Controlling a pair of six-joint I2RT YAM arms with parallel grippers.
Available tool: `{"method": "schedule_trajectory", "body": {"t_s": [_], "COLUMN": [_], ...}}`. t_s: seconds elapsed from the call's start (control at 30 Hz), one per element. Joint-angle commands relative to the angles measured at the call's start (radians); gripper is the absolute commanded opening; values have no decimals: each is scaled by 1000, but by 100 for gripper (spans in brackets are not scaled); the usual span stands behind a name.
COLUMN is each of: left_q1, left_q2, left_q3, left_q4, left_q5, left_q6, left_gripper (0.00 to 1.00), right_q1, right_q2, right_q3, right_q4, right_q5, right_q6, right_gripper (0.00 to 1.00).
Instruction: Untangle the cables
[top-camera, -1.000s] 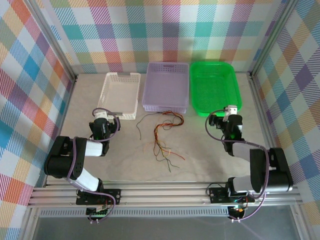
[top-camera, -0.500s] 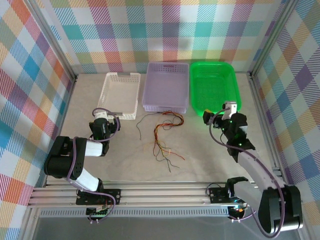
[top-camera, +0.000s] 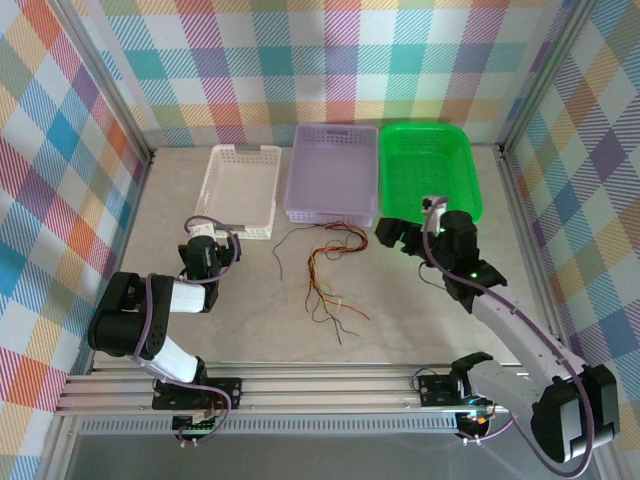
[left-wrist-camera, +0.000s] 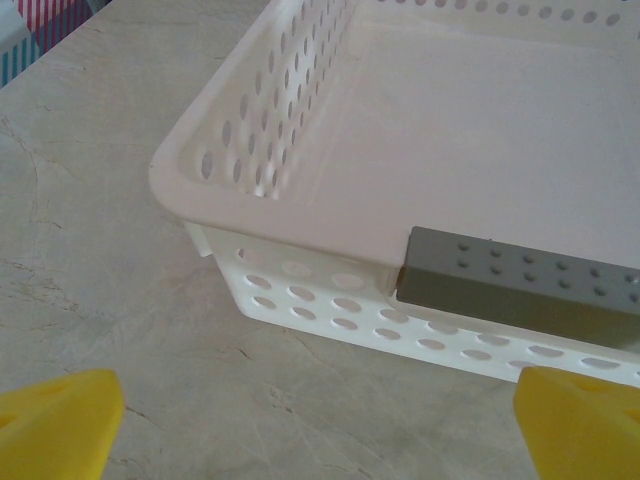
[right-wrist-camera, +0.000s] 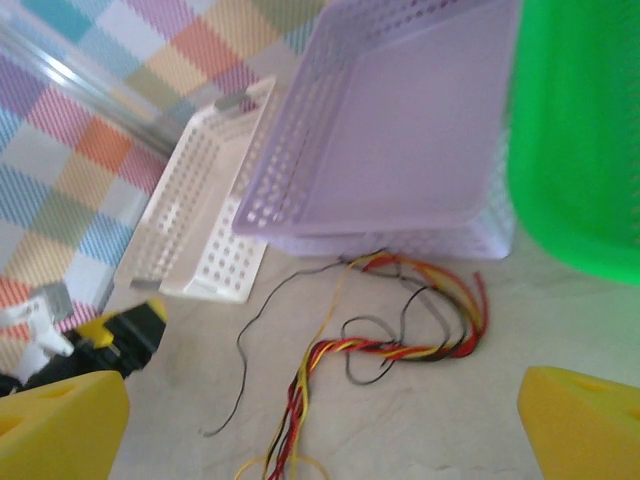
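No readable text, labels, brands or numbers; baskets appear unmarked, though right wrist view is blurred.

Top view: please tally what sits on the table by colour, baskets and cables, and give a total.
White basket: 1
Purple basket: 1
Green basket: 1
Tangle of red, yellow and black cables: 1 (single strands too thin and too intertwined to count)
Total: 4

light: bright, even | shadows: soft | right wrist view: slightly blurred
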Motion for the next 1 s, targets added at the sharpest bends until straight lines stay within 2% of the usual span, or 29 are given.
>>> {"method": "schedule_trajectory", "body": {"t_s": [0.0,0.27,0.6,0.97], "left_q1": [0,0,0,0], "left_q2": [1,1,2,1], "left_q3": [10,10,12,12], "left_q4": [33,33,33,33], "left_q5": [0,0,0,-1], "left_q6": [-4,-4,-4,-4], "left_gripper": [100,100,100,100], "right_q1": [79,178,181,181], "right_q2": [67,350,645,827], "right_q3": [72,198,350,464], "right_q4": [-128,-213,-212,-202], "right_q5": [148,269,318,389], "right_q6": [-17,-18,-84,-164], "right_gripper": [100,100,100,89]}}
